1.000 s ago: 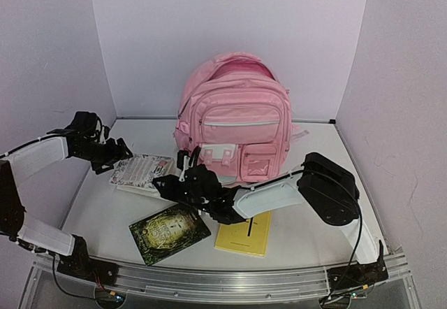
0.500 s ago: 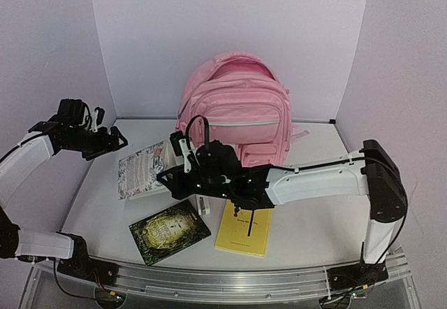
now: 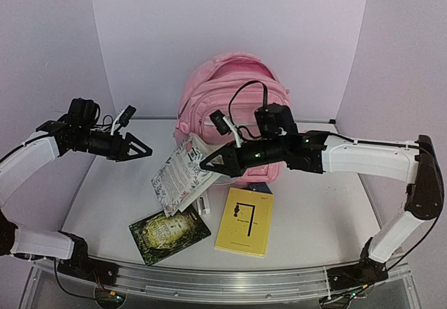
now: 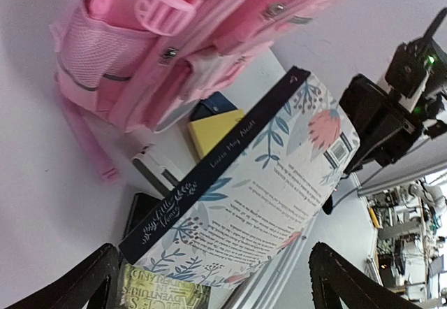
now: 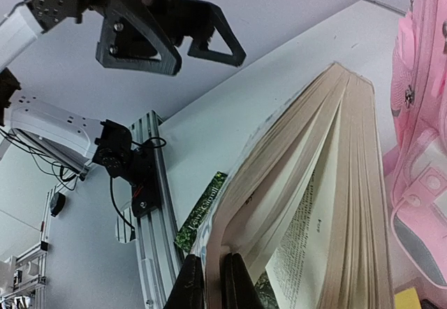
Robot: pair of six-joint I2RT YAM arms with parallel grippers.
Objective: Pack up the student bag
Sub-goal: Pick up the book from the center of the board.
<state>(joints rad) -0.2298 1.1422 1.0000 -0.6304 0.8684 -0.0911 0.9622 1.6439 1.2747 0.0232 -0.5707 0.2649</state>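
The pink student bag (image 3: 234,89) stands upright at the back centre with its top open; it also shows in the left wrist view (image 4: 174,36) and the right wrist view (image 5: 419,141). My right gripper (image 3: 209,163) is shut on the cover of a floral white book (image 3: 180,175), holding it tilted above the table in front of the bag. The book's pages fan open in the right wrist view (image 5: 328,183). My left gripper (image 3: 143,150) is open and empty, left of the book. The book's back cover shows in the middle of the left wrist view (image 4: 258,183).
A green book (image 3: 170,232) lies on the table at front left. A yellow book (image 3: 244,220) lies at front centre. A small white and black object (image 3: 203,205) lies under the raised book. White walls close in the back and both sides.
My right arm has lifted the floral book off the table and raised it toward the bag. My left gripper has moved right toward the book and stays open.
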